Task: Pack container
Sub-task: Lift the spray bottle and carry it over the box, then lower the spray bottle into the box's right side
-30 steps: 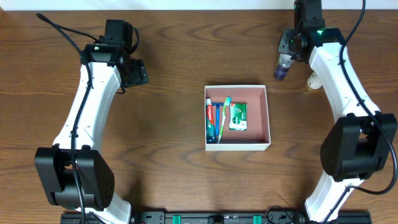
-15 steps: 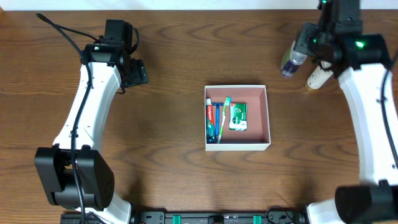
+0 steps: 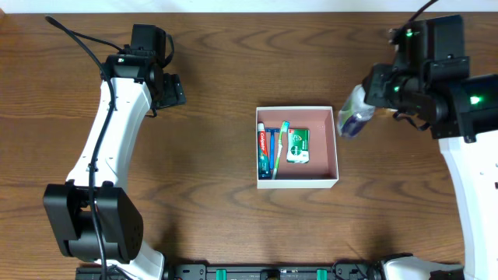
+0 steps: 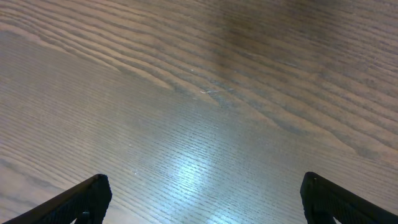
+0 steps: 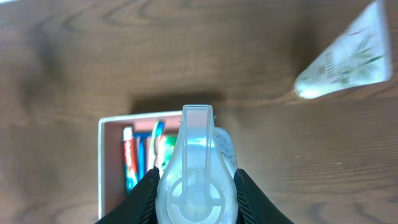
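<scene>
i'm seeing the container (image 3: 336,148) sitting in the middle of the tabletop (image 3: 210,218), square to the camera with its open top up. a red toothpaste tube (image 3: 264,152), a teal toothbrush (image 3: 280,148) and a small green packet (image 3: 297,145) are lying side by side on the left and middle of its pinkish floor.

my right tool (image 5: 198,208) is gripping a clear bottle (image 5: 198,155), with a dark finger (image 5: 144,196) pressing in on each side of it. from overhead the bottle is hanging tilted just outside the container's right wall, near the far corner, its bluish end pointing down and to the left. in the right wrist view a white tube with a green leaf print (image 5: 348,56) is lying on the wood, well apart from the container.

my left tool (image 3: 173,89) is sitting far over on the left, well away from the container. its fingertips (image 4: 87,199) are showing spread wide over bare wood and gripping nothing.
</scene>
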